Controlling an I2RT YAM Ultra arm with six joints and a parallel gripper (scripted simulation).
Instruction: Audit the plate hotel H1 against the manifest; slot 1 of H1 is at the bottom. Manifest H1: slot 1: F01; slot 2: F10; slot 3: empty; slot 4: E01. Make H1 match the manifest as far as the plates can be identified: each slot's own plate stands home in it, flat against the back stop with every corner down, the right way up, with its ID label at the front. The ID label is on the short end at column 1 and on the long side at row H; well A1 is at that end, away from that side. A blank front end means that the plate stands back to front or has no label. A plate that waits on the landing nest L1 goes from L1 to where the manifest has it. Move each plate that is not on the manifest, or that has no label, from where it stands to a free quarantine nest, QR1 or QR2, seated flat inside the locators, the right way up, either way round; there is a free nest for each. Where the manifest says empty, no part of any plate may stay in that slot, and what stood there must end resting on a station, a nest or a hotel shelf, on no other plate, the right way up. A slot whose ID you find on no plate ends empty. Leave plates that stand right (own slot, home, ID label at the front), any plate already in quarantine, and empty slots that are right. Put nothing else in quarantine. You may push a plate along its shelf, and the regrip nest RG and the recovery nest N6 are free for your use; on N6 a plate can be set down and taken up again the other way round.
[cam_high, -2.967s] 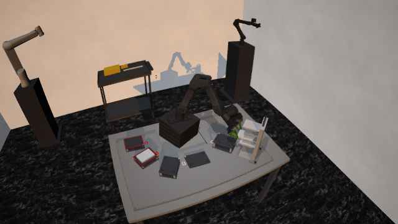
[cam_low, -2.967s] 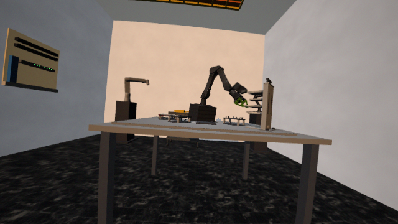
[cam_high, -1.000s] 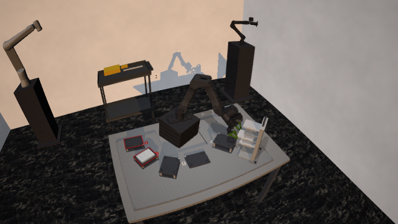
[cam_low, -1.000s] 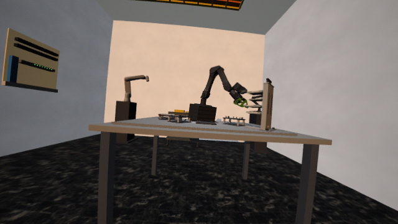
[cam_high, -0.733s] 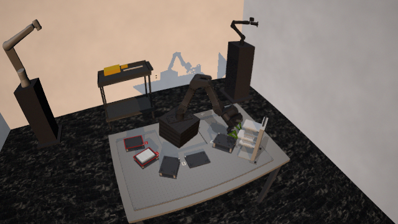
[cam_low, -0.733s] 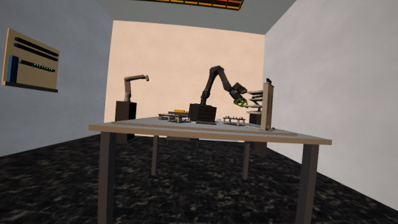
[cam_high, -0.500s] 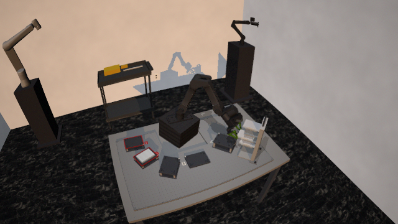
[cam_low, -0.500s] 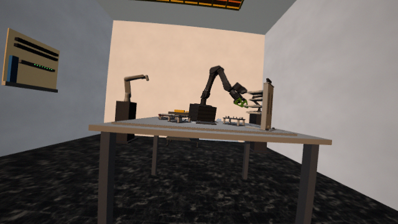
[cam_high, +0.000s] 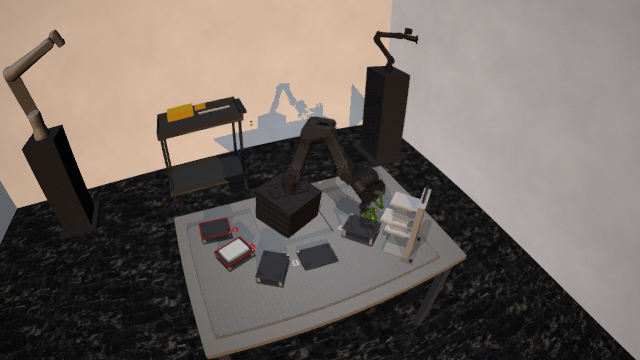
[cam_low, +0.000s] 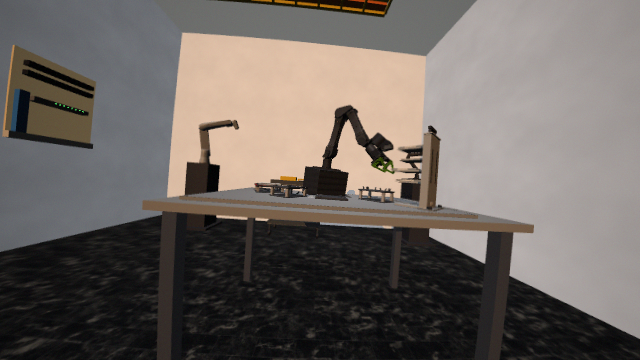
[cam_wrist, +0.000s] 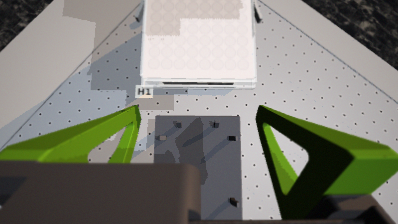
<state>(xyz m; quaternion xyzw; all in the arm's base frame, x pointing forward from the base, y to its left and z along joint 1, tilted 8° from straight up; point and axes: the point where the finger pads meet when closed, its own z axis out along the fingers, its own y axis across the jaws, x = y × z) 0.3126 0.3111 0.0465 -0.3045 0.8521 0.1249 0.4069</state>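
The plate hotel H1 (cam_high: 405, 220) stands at the table's right side, with white plates on its shelves. In the wrist view a white well plate (cam_wrist: 199, 42) lies on a shelf straight ahead, its front end toward me above the H1 tag (cam_wrist: 144, 91). I see no ID on that front end. My gripper (cam_wrist: 198, 111) is open and empty, a short way in front of the hotel, above a dark empty nest (cam_wrist: 197, 160). It also shows in the top view (cam_high: 371, 209) and in the exterior view (cam_low: 383, 165).
A dark nest (cam_high: 361, 229) sits just left of the hotel. Two red-framed quarantine nests lie at the table's left: one empty (cam_high: 216, 229), one holding a white plate (cam_high: 235, 251). Two more dark nests (cam_high: 273, 267) (cam_high: 317, 256) lie in the middle, near the arm's base block (cam_high: 289, 207).
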